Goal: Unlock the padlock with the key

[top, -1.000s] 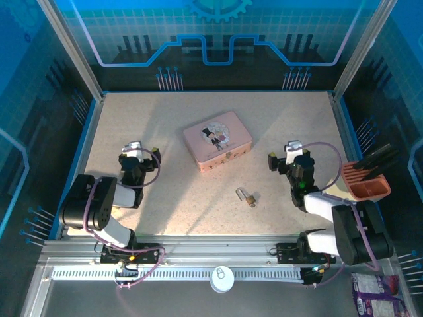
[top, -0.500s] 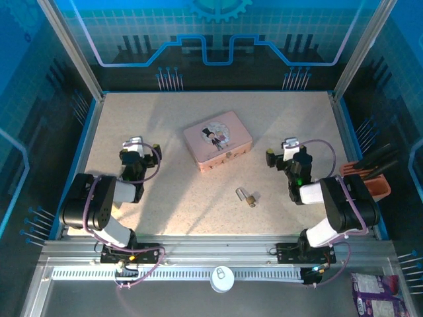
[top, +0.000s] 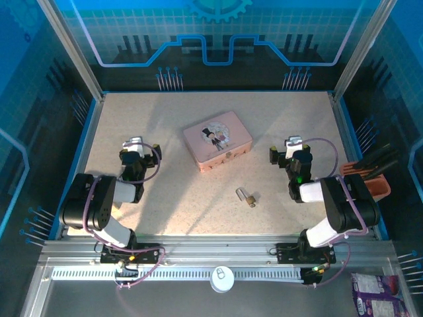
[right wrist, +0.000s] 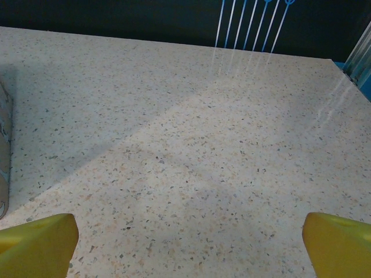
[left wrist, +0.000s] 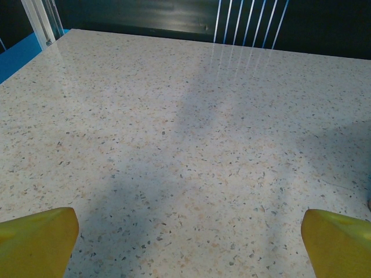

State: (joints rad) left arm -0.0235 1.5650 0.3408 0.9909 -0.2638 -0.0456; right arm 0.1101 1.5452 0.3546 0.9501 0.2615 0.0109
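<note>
Top external: left gripper (top: 142, 146) sits left of the pink tin (top: 218, 140), jaws wide open, holding nothing. Padlock (top: 247, 197) lies on the table (top: 132, 112) just near-side and right of the tin, untouched. Right gripper (top: 284, 149) is right of the tin, also open and empty.

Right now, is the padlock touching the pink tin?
No, the padlock lies apart from the tin, with bare table between them.

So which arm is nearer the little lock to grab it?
Right, probably. The right end effector is open and sits nearer the padlock, on the same side of the table. The left end effector, also open, is farther off on the left.
</note>
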